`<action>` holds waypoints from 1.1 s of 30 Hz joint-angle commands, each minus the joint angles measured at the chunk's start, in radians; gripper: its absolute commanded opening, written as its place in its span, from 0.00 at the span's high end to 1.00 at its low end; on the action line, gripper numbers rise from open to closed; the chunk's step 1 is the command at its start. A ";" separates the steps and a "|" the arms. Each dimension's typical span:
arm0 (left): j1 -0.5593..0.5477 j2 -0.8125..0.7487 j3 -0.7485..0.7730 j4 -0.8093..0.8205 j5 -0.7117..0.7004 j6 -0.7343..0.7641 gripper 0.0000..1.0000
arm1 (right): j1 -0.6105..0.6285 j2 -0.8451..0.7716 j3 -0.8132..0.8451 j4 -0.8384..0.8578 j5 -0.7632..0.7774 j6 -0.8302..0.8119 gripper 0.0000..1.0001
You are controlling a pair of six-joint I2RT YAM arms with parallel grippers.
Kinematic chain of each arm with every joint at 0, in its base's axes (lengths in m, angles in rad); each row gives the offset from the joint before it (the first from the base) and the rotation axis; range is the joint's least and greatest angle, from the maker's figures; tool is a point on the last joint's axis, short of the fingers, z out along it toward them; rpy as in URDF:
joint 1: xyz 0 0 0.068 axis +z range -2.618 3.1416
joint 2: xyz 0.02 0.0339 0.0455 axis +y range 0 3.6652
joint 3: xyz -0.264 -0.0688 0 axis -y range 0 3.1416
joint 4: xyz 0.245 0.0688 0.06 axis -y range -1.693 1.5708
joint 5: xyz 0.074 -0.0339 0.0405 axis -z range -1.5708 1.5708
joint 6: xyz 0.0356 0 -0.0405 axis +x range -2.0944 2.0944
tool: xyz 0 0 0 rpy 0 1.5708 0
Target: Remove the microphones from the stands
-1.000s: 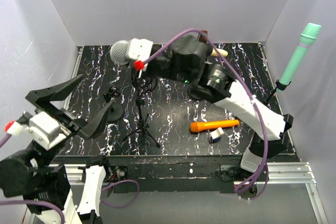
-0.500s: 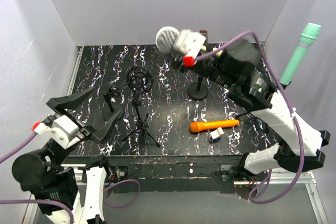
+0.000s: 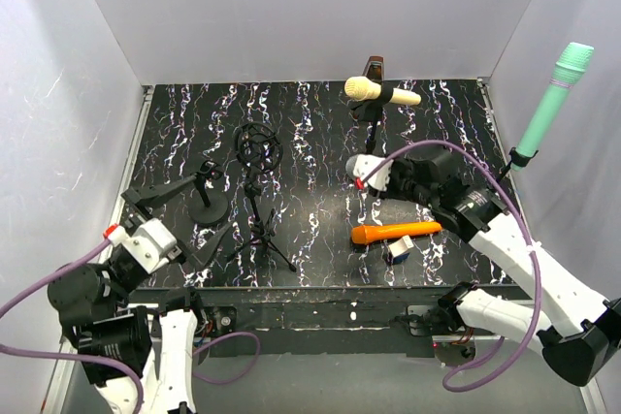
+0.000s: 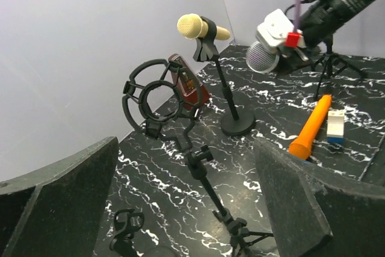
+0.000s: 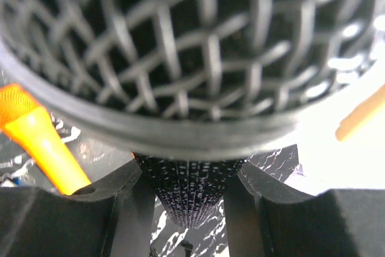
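At the near left, the left hand (image 3: pixel 199 212) sits close to the emptied desk stand (image 3: pixel 256 203) and could topple it by swinging inward. Further right, the microphone (image 4: pixel 262 58), held low, could knock the orange microphone (image 3: pixel 396 232). The left hand gapes wide, empty. The right hand (image 4: pixel 280 34) clamps the microphone's body above the table (image 3: pixel 320 191).

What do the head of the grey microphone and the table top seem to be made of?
On the microphone, the head looks like metal: woven wire mesh, smooth grey rim, dull shine. The table top looks like black marble with white veins, possibly only a printed sheet.
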 commanded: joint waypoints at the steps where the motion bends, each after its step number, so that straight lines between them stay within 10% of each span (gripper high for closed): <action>1: 0.006 0.095 -0.035 0.051 0.002 0.066 0.07 | -0.015 -0.001 -0.103 -0.035 0.004 -0.193 0.99; 11: 0.003 0.563 0.236 -0.146 0.203 0.138 0.12 | -0.258 0.371 0.090 -0.152 -0.019 -0.319 0.99; 23: -0.112 0.785 0.546 -0.603 -0.016 0.478 0.12 | -0.282 0.717 0.208 -0.161 0.077 -0.356 0.86; 33: -0.143 0.755 0.540 -0.516 -0.070 0.342 0.08 | -0.272 0.731 0.180 -0.337 0.072 -0.391 0.72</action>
